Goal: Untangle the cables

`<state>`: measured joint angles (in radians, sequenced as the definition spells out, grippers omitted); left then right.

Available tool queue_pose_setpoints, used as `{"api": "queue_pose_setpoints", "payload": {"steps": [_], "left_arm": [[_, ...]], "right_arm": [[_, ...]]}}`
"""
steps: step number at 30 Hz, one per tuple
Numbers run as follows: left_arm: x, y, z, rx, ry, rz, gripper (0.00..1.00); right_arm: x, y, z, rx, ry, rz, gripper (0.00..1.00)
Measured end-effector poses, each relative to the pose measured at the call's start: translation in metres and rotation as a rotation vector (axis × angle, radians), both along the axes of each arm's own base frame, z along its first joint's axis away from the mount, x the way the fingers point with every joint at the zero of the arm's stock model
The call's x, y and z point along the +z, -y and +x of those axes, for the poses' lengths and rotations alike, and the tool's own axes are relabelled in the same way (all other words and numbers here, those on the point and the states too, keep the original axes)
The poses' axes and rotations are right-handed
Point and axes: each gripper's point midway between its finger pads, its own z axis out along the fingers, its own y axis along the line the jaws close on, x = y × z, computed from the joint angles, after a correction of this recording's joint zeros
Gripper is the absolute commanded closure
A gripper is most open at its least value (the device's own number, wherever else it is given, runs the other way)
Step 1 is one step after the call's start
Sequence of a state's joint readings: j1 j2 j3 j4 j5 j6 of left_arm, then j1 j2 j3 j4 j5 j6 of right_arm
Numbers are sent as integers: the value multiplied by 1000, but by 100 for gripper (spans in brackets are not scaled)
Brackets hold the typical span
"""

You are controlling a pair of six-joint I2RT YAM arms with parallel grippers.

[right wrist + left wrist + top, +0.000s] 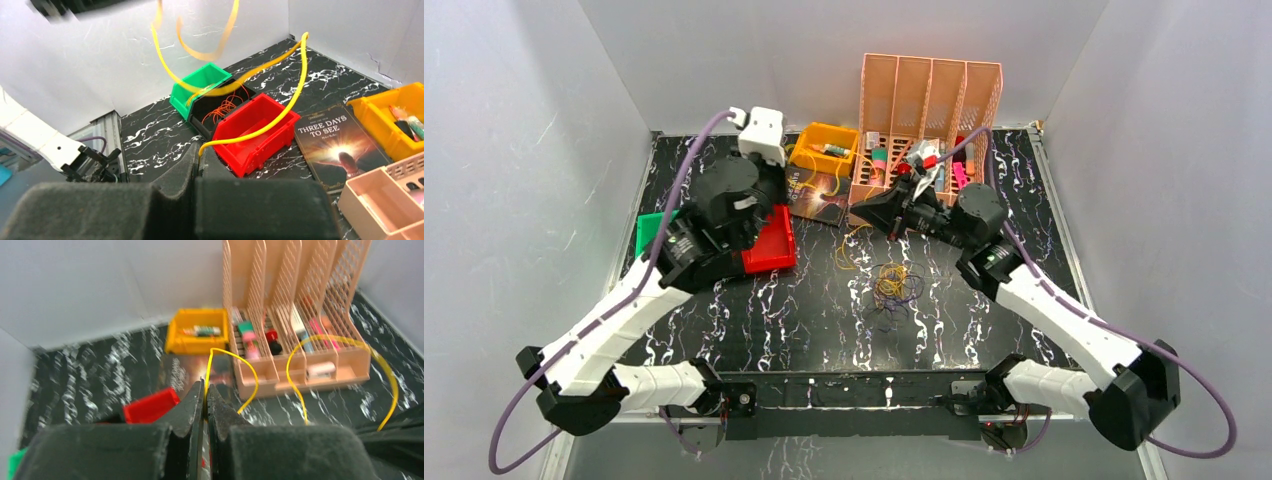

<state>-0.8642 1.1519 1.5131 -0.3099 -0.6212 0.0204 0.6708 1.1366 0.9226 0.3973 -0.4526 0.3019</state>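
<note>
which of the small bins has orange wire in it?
The black bin, wedged between the green bin and the red bin: orange cable loops lie inside it. The red one shows no wire; the yellow bin holds other small items.

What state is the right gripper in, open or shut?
Shut. The right gripper shows its jaws pressed together in its wrist view, pinching the end of a yellow cable that arcs over the red bin.

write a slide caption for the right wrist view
Right pincer shut on a yellow cable, with a red bin and a book beyond.
</note>
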Motion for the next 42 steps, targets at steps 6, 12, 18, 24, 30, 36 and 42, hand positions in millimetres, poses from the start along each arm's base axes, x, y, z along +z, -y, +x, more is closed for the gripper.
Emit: {"api": "queue_pose_setpoints", "payload": {"steps": [6,12,18,24,30,36,42], "left_arm": [[-91,36,-7,-113,-204,-37,100],[-130,56,-18,-208,-306,-70,100],[-126,67,-20,-250,-303,-115,95],[-140,76,-22,-287,-313,-130,94],[-141,86,-26,-346,-314,-146,88],[-145,96,-29,-391,-317,-171,81],[-151,109,-34,-455,-329,-208,81]], "right_arm": [[1,21,-13,-60,-71,-4,100],[0,31,-17,-99,-103,-23,100],[24,35,-17,-112,-87,-20,100],[39,39,-15,-139,-55,-15,100],[33,39,-10,-158,-77,-30,100],[28,34,-6,-156,-108,-30,100],[28,27,-5,-133,-148,-3,100]]}}
